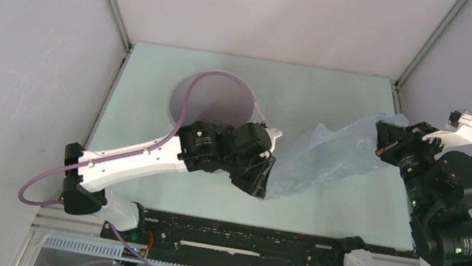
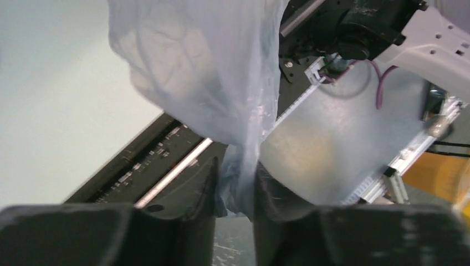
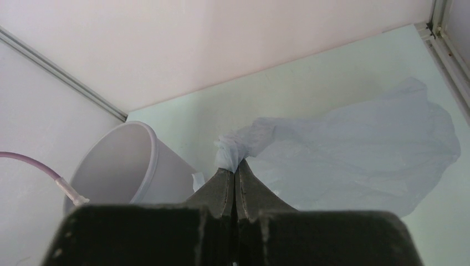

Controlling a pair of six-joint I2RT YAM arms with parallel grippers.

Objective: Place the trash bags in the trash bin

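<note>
Soft, even light, a bit washed out
Top view's sharp, only faint shadows; left wrist shot is blurry, its fingers [image 2: 183, 221] dark and out of focus, slight sheen on the trash bag [image 2: 205, 72].

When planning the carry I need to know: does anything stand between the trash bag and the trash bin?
No loose thing lies between the trash bag and the trash bin. The left gripper, closing on the bag's near end, sits at the bin's front, and its purple cable arcs over the bin's mouth.
</note>
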